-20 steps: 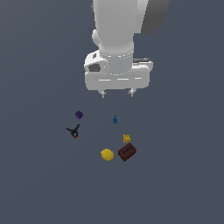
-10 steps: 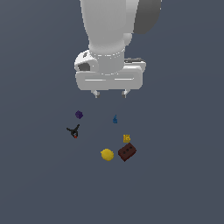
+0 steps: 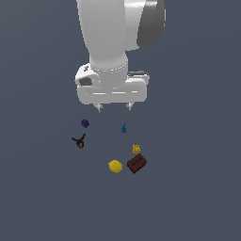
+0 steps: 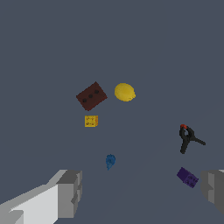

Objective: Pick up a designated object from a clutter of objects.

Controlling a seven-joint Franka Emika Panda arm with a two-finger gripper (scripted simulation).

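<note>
The designated object, a tiny black pronged thing with a red tip (image 3: 79,141), lies on the grey floor at the exterior view's left; it also shows in the wrist view (image 4: 188,138). My gripper (image 3: 114,108) hangs open and empty above the clutter, its fingertips (image 3: 99,108) well above the floor. In the wrist view its two grey fingers (image 4: 70,192) stand wide apart. The purple cube (image 3: 84,123) lies just beyond the pronged thing. The blue cone-like piece (image 3: 124,128) lies under the gripper.
A yellow ball (image 3: 115,166), a small yellow block (image 3: 136,149) and a larger brown brick (image 3: 136,164) lie together nearer the camera. They also show in the wrist view: ball (image 4: 124,92), block (image 4: 91,121), brick (image 4: 91,96).
The arm has moved toward the exterior view's left and slightly lower. The objects on the floor have not moved.
</note>
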